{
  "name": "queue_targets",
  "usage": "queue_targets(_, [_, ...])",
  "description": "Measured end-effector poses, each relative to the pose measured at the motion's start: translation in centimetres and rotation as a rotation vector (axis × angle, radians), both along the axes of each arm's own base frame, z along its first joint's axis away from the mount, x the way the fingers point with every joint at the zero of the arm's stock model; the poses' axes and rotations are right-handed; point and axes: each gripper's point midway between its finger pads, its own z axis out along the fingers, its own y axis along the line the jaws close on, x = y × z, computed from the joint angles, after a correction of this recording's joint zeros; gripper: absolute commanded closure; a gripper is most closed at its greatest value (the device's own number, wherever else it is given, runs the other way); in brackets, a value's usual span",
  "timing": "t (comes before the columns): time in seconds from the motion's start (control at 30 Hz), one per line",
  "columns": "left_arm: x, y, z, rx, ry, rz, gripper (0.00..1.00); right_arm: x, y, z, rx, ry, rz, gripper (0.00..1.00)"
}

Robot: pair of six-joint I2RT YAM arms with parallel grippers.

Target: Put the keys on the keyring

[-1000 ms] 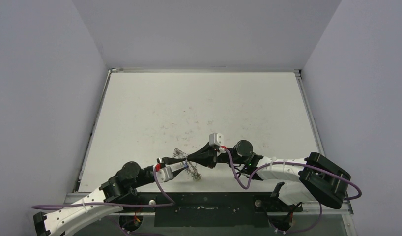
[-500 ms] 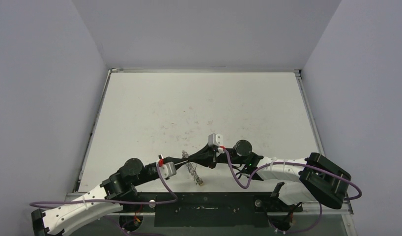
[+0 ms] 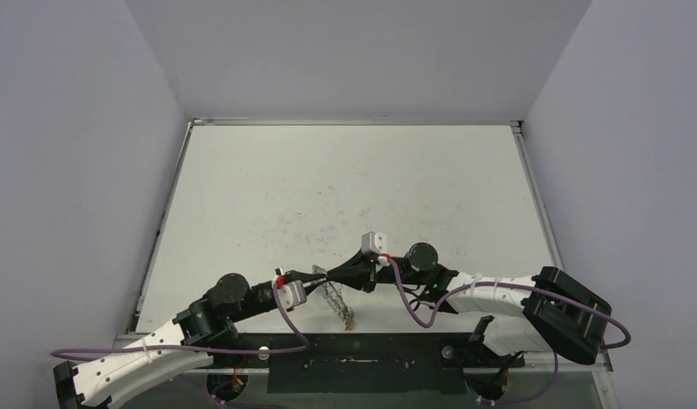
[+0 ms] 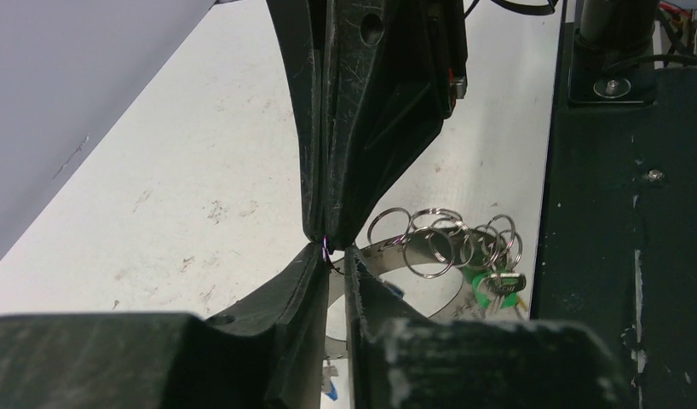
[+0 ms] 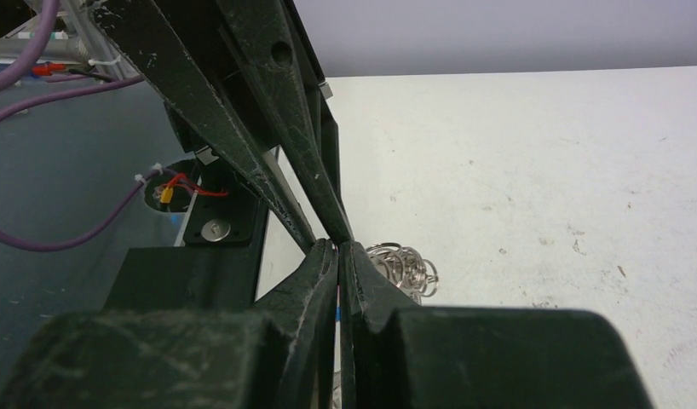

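The keyring [image 3: 334, 296] hangs between my two gripper tips near the table's front edge. In the left wrist view its silver band and wire loops [image 4: 439, 243] trail to the right, with a green-tagged key [image 4: 486, 285] at the end. A blue tag [image 4: 332, 389] hangs below. My left gripper [image 4: 332, 253] is shut on the ring's band, with a narrow gap between its fingers. My right gripper [image 5: 339, 247] is shut tip to tip against it and pinches a small wire loop of the ring. The loops [image 5: 405, 266] show just beyond. The other keys are hidden.
The black front rail [image 3: 371, 354] with the arm bases runs right below the hanging ring. The white table [image 3: 354, 187] stretches behind, with grey walls on three sides. Purple cables [image 3: 413, 307] loop beside the right arm.
The left gripper has closed further beside the right gripper's tips. The keyring still hangs down between them toward the front edge.
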Motion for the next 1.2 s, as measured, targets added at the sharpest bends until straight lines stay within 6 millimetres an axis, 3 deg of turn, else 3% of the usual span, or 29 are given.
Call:
queue_targets(0.27, [0.1, 0.0, -0.5, 0.016, 0.008, 0.004, 0.96, 0.1, 0.0, -0.3, -0.010, 0.006, -0.004, 1.00])
queue_targets(0.37, [0.1, 0.0, -0.5, 0.022, 0.011, 0.006, 0.83, 0.1, 0.0, -0.3, -0.012, 0.008, -0.007, 1.00])
queue_targets(0.47, [0.2, 0.0, -0.6, 0.031, 0.015, 0.009, 0.82, 0.0, 0.0, -0.3, -0.011, 0.009, -0.005, 1.00])
queue_targets(0.6, [0.3, -0.2, -0.9, 0.050, 0.026, 0.010, 0.88, 0.1, 0.0, -0.3, -0.012, 0.009, -0.005, 1.00])
queue_targets(0.67, [0.4, -0.3, -1.0, 0.064, 0.031, 0.010, 0.99, 0.1, 0.0, -0.3, -0.012, 0.008, -0.006, 1.00])
queue_targets(0.93, [0.7, -0.3, -1.3, 0.123, 0.045, 0.019, 1.00, 0.1, -0.3, -0.7, -0.037, -0.005, -0.013, 1.00])
queue_targets(1.0, [0.7, -0.3, -1.1, 0.124, 0.044, 0.018, 1.00, 0.1, -0.3, -0.6, -0.038, -0.013, -0.016, 0.95])
queue_targets(1.1, [0.6, -0.2, -0.7, 0.125, 0.044, 0.016, 1.00, 0.0, -0.4, -0.3, -0.035, -0.030, -0.016, 0.74])
queue_targets(1.2, [0.6, -0.1, -0.5, 0.145, 0.052, 0.020, 1.00, 0.2, -0.6, 0.0, -0.032, -0.040, -0.033, 0.61])
